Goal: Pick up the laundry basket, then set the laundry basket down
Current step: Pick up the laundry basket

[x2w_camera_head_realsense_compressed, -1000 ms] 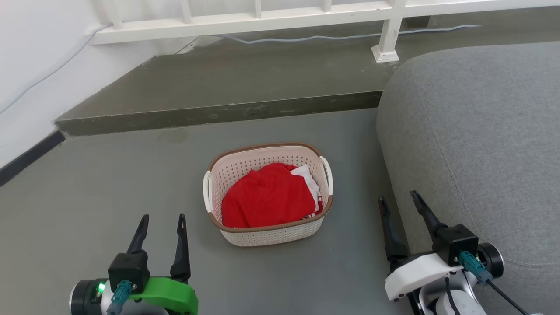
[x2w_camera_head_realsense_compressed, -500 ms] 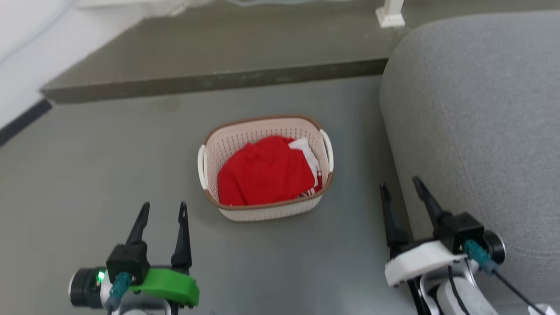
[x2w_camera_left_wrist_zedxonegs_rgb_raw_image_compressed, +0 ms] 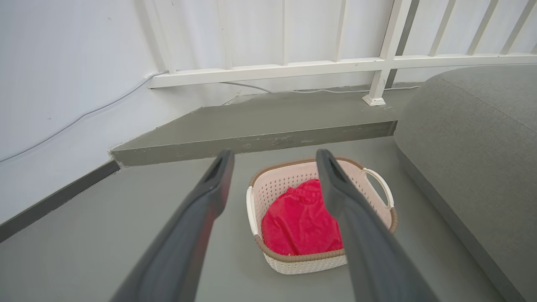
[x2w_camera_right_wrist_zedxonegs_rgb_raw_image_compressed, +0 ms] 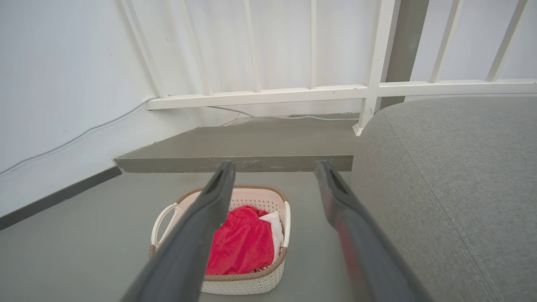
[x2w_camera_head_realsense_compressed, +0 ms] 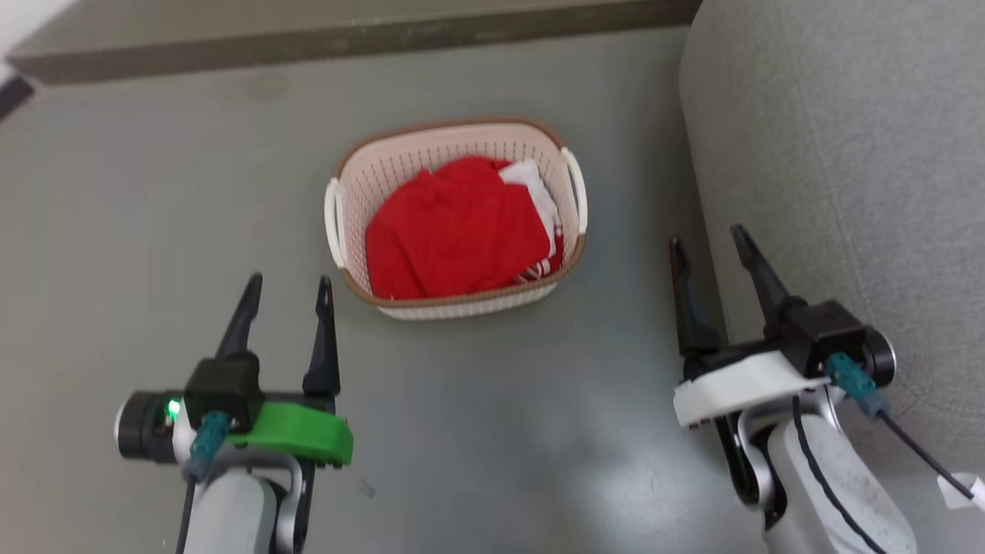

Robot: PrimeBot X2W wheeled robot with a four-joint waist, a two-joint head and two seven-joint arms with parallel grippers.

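The laundry basket (x2w_camera_head_realsense_compressed: 462,302) stands on the grey floor, cream and perforated with a brown rim and two white side handles; a red garment (x2w_camera_head_realsense_compressed: 450,227) with a bit of white cloth lies inside. My left gripper (x2w_camera_head_realsense_compressed: 288,281) hangs open below and left of the basket, apart from it. To the basket's right, beside the sofa, my right gripper (x2w_camera_head_realsense_compressed: 708,238) is open too. The left wrist view has the basket (x2w_camera_left_wrist_zedxonegs_rgb_raw_image_compressed: 302,264) ahead between its fingers; in the right wrist view the basket (x2w_camera_right_wrist_zedxonegs_rgb_raw_image_compressed: 247,285) sits low and left of centre.
A grey sofa (x2w_camera_head_realsense_compressed: 839,154) fills the right side, close to my right gripper. A raised concrete step (x2w_camera_head_realsense_compressed: 323,35) runs behind the basket. Beyond it stand a white railing (x2w_camera_left_wrist_zedxonegs_rgb_raw_image_compressed: 293,67) and a white wall with a cable (x2w_camera_right_wrist_zedxonegs_rgb_raw_image_compressed: 75,136).
The head camera has tilted down, so the basket, step and sofa all sit higher in the picture. Both grippers stay open and have moved a short way.
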